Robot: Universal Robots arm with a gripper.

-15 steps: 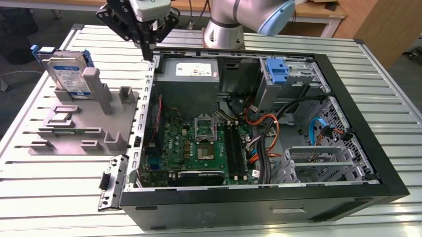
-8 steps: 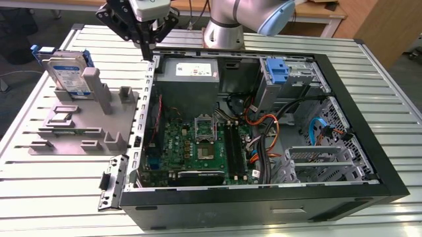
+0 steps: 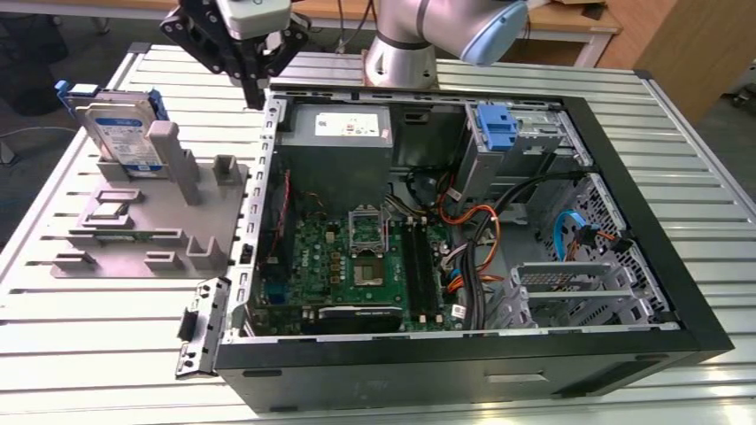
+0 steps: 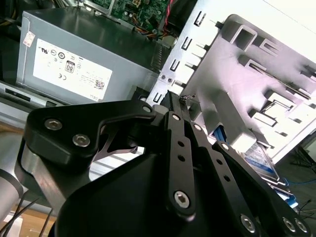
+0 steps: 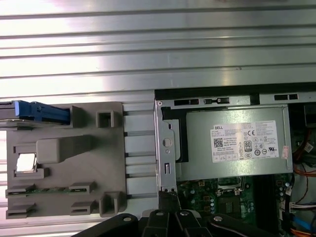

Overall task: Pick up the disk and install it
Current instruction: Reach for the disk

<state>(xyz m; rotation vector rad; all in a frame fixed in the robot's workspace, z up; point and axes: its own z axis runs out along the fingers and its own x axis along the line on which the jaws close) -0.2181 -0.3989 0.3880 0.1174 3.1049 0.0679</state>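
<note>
Exterior view shows the biggest thing first: one slatted metal table [image 3: 95, 354], and on it one open computer case [image 3: 473, 363]. The fingers hang just above the case's back corner rim. Directly beside them, inside the case, is one grey power-supply box [image 3: 340, 133]. On the other side of the fingers, outside the case, lies one grey holder plate [image 3: 130, 230].

The disk [image 3: 119, 133] stands upright in this plate at its far end, well apart from the fingers, toward the exterior view's left. I count one disk. One bare blue bracket [image 3: 498, 128] sits in the drive bay, farther from the fingers on the exterior view's right.

One gripper [image 3: 254, 99] is there, with two fingers [image 4: 173, 128]. They are pressed together with nothing between them, and they touch nothing.

I judge that the work is at the reaching step. To do it well, the fingers should be opened wider than the disk is thick before they arrive above it. They should close on the blue frame, not on the label. The lift should be straight up, because the disk sits in a slot and tilting could jam it.
</note>
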